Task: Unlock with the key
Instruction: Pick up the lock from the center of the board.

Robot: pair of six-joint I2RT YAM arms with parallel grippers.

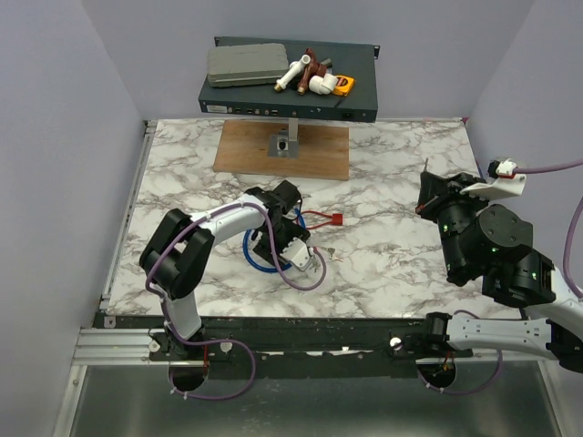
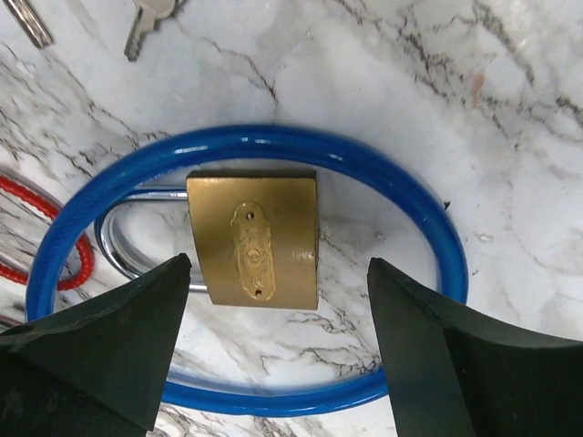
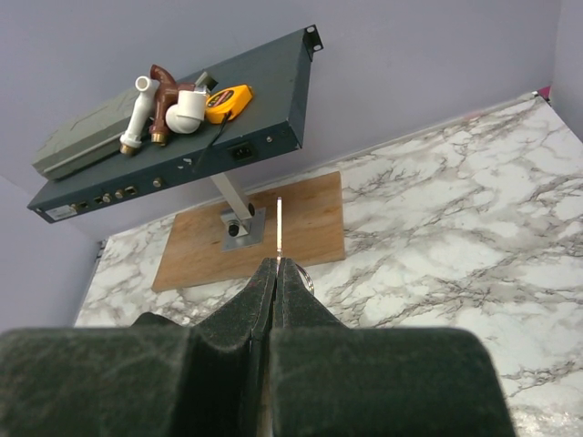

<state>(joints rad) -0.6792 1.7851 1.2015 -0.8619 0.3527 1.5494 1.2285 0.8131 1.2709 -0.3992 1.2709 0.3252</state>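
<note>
The brass padlock (image 2: 255,241) lies flat on the marble inside a blue cable loop (image 2: 273,137), its silver shackle (image 2: 114,241) pointing left. My left gripper (image 2: 278,300) is open and hovers over it, one finger on each side of the lock's near end. In the top view the left gripper (image 1: 287,241) hides the lock. My right gripper (image 3: 278,262) is shut on the key (image 3: 279,228), a thin silver blade seen edge-on with a ring beside it. It is held in the air at the right (image 1: 428,187). A red strap (image 1: 323,218) lies on the table.
Another small silver key (image 2: 146,23) and a metal piece (image 2: 27,23) lie loose just beyond the cable loop. A wooden board (image 1: 282,150) bears a post that carries a dark shelf (image 1: 287,91) with pipe fittings and a tape measure at the back.
</note>
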